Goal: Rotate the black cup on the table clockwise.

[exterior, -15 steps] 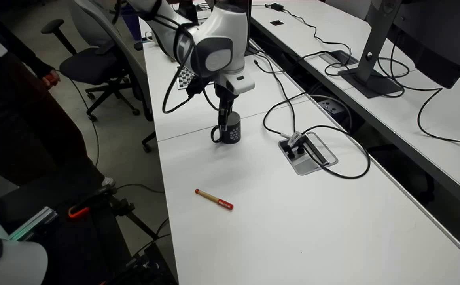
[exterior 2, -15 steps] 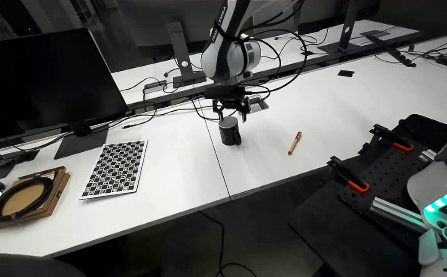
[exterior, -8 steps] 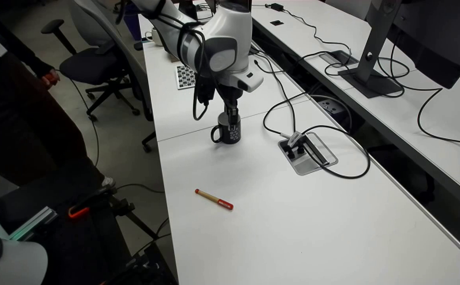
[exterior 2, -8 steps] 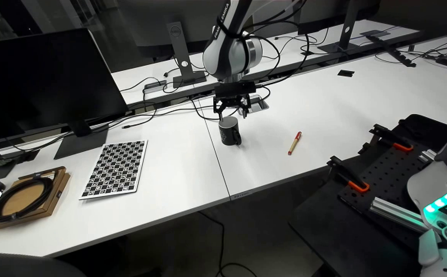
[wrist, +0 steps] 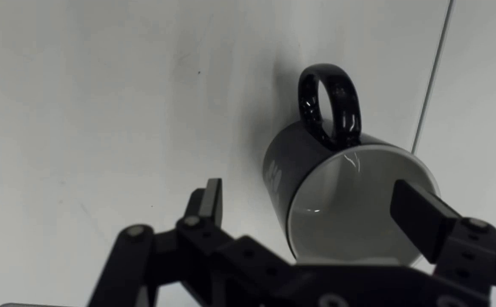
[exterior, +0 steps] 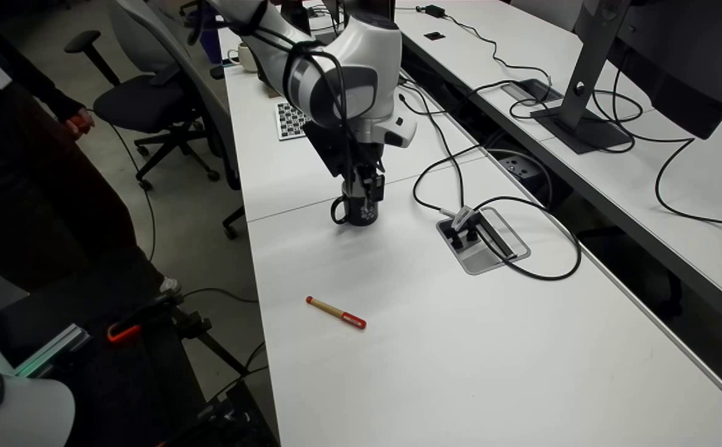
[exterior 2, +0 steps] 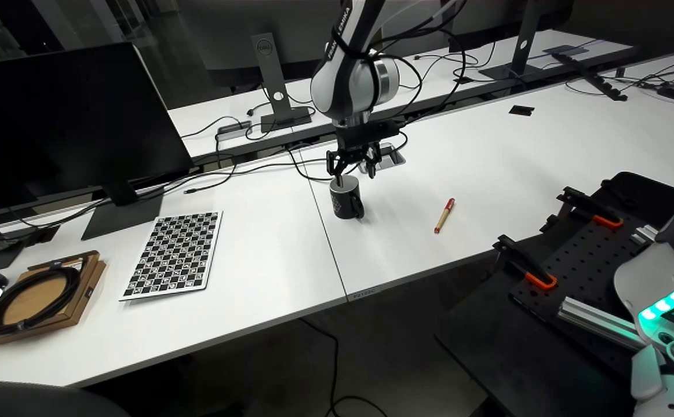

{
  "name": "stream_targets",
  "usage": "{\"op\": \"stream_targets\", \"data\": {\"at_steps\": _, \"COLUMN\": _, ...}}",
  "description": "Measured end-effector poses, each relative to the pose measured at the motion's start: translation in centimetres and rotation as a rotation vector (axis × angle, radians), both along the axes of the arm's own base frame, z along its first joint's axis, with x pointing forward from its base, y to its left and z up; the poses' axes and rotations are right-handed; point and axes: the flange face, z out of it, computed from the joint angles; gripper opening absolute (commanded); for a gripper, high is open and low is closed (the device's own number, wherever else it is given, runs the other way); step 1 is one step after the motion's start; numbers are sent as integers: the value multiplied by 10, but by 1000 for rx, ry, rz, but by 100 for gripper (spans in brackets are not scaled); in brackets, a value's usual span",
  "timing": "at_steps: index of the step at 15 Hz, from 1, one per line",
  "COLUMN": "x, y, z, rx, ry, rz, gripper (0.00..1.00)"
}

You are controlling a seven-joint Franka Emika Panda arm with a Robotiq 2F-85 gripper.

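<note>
The black cup (exterior: 361,216) stands upright on the white table (exterior: 460,354); it also shows in an exterior view (exterior 2: 346,204). In the wrist view the cup (wrist: 290,157) shows its pale inside, and its handle points to the top of the picture. My gripper (wrist: 306,192) is open and empty above the cup, also seen in both exterior views (exterior: 364,194) (exterior 2: 355,177). In the wrist view, one finger overlaps the cup's mouth near the right rim; whether it dips inside I cannot tell. The other finger is left of the cup, apart from it.
A red and tan pen (exterior: 336,312) lies on the table near the cup. A cable box (exterior: 485,242) with looping black cables is set in the table. A checkered board (exterior 2: 174,252), a monitor (exterior 2: 70,127) and a cardboard box with a coiled cable (exterior 2: 41,298) are farther along.
My gripper has turned about its vertical axis and shifted slightly. One finger now overlaps the cup's mouth. The cup and its handle have not moved.
</note>
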Motion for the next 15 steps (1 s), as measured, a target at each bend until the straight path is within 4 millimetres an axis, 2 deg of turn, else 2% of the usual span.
{"op": "stream_targets", "data": {"at_steps": 4, "x": 2, "y": 1, "z": -3, "rx": -4, "ry": -4, "rz": 42, "gripper": 100}}
{"op": "stream_targets", "data": {"at_steps": 6, "x": 5, "y": 2, "z": -4, "rx": -6, "ry": -8, "rz": 47, "gripper": 93}}
{"op": "stream_targets", "data": {"at_steps": 7, "x": 6, "y": 2, "z": -4, "rx": -6, "ry": -10, "rz": 48, "gripper": 73}}
{"op": "stream_targets", "data": {"at_steps": 9, "x": 9, "y": 4, "z": -4, "rx": -6, "ry": -17, "rz": 50, "gripper": 62}}
{"op": "stream_targets", "data": {"at_steps": 15, "x": 17, "y": 7, "z": -5, "rx": -7, "ry": -28, "rz": 55, "gripper": 15}}
